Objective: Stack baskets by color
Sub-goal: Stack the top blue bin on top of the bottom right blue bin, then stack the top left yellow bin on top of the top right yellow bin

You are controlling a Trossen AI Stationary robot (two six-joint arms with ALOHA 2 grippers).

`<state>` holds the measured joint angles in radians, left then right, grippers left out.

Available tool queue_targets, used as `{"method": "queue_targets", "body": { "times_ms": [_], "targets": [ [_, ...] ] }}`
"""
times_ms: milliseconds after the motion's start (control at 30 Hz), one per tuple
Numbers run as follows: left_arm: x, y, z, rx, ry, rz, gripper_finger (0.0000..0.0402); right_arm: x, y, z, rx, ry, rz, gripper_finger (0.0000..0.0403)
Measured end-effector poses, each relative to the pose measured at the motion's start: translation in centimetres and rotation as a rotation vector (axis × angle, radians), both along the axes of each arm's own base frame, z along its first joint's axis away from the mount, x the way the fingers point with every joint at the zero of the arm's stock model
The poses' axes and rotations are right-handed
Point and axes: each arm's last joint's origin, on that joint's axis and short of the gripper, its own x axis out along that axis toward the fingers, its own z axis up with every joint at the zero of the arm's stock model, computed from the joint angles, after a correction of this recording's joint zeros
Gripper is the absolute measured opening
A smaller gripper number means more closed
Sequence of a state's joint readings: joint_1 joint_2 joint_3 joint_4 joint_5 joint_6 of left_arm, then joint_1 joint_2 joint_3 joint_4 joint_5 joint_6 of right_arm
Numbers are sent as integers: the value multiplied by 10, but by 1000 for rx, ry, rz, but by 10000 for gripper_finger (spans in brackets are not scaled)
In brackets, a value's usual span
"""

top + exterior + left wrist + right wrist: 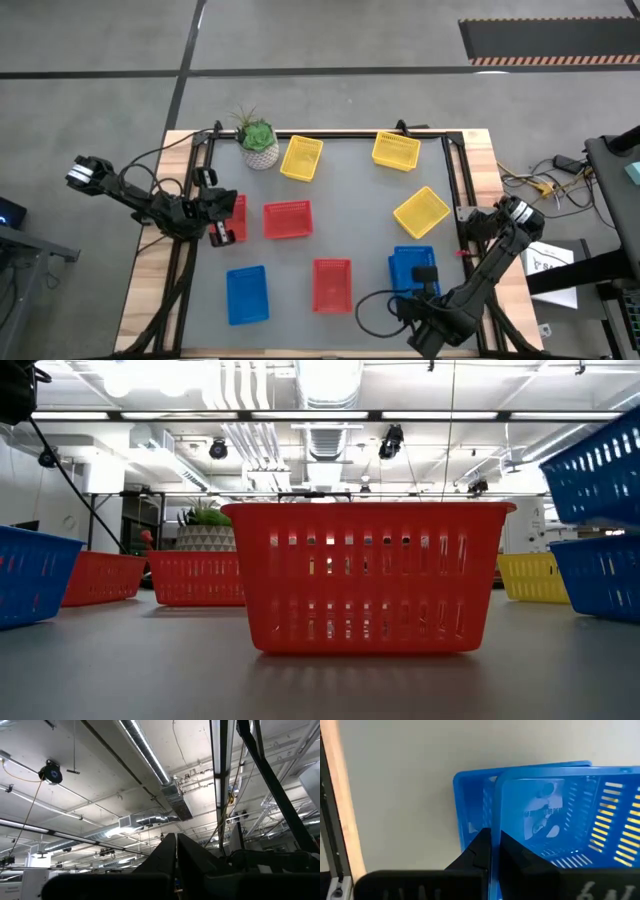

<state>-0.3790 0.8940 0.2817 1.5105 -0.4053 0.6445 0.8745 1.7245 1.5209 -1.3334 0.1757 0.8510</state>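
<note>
Where the grey tabletop (350,225) ends, I see bare wood edges, with concrete floor around it and ducts and strip lights overhead. The baskets are shallow mesh-sided plastic rectangles: three yellow baskets (302,158) far, three red baskets (288,220) across the middle and left, one blue basket (246,294) near left. The right gripper (492,851) pinches the rim of a lifted blue basket (570,810) over another at near right. The left gripper (176,851), pressed together, points at the ceiling from the left edge.

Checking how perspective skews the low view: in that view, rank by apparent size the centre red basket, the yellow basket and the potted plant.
1. Centre red basket, largest by far, though it is nearest the camera.
2. Yellow basket and potted plant: both small and far back, too alike to rank.
</note>
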Motion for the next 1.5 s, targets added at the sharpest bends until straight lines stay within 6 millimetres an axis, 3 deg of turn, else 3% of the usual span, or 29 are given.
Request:
{"method": "queue_targets", "body": {
  "times_ms": [633,900,1133,1367,1500],
  "targets": [
    [0,0,0,0,0,0,0,-2,-3,-19,-12,17,38,12],
    [0,0,0,0,0,0,0,-3,-5,-26,-23,21,6,75],
    [0,0,0,0,0,0,0,-1,-3,-22,-5,2,-23,107],
    [0,0,0,0,0,0,0,1,-2,-11,-10,-31,-23,109],
    [0,0,0,0,0,-1,0,4,-6,-5,-73,-152,-19,100]
  ]
}}
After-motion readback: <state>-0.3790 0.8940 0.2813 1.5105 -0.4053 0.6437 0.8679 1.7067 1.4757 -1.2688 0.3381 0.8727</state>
